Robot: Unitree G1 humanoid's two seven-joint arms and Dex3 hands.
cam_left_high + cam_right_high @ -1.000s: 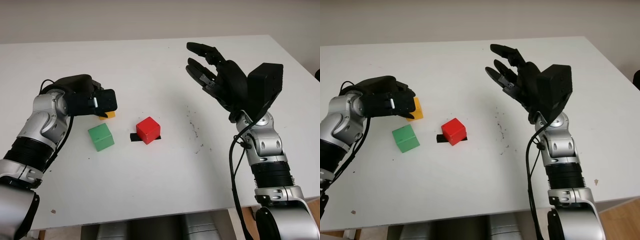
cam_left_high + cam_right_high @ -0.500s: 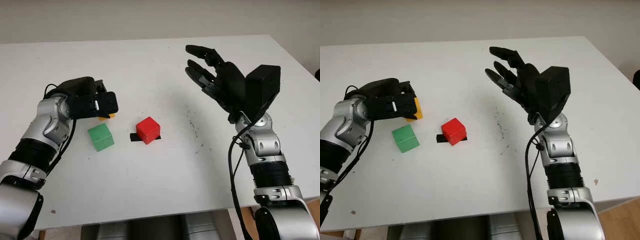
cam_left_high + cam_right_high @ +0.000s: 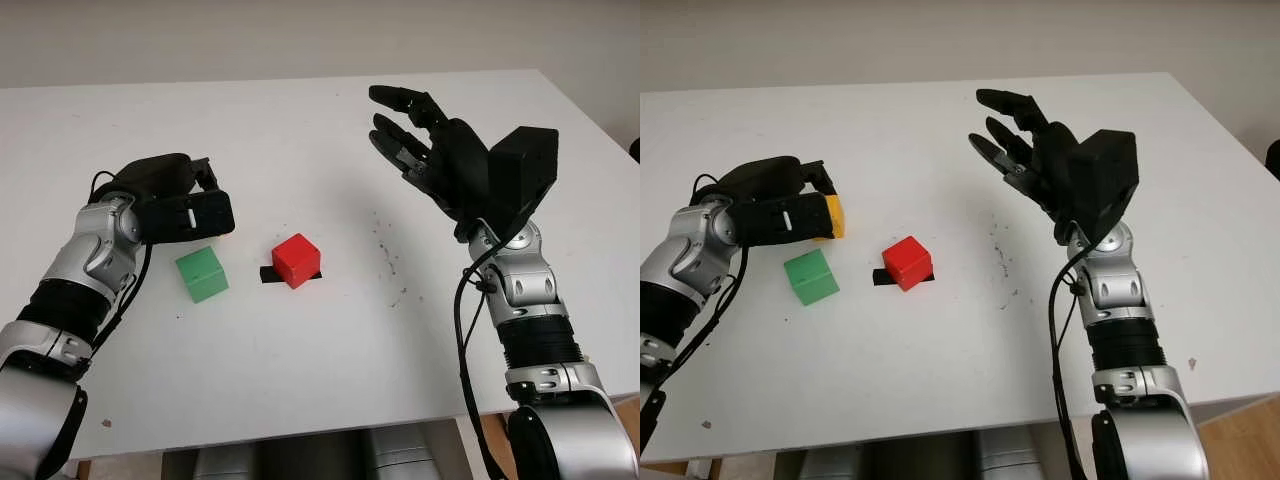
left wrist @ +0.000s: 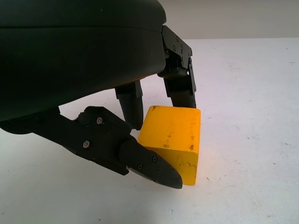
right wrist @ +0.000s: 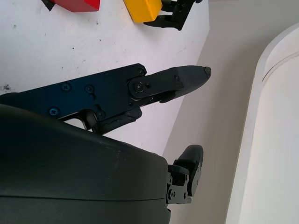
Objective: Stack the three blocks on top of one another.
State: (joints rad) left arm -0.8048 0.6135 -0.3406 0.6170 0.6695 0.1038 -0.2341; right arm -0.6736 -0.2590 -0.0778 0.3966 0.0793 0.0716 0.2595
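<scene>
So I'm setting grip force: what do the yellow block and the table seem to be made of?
Yellow block: probably painted wood, matte, with dark chips along its edges; hard plastic can't be ruled out. The left hand has fingers on both sides of it. Table: smooth white laminate by its look, with dark scuff specks.

Two silver, segmented metal arms with ribbed black bands at the forearms end in the matte black left hand (image 3: 185,205) and right hand (image 3: 440,160). Thin black cables loop along each arm. Small screws stud the black finger links, and a white mark sits on the left hand's shell.
</scene>
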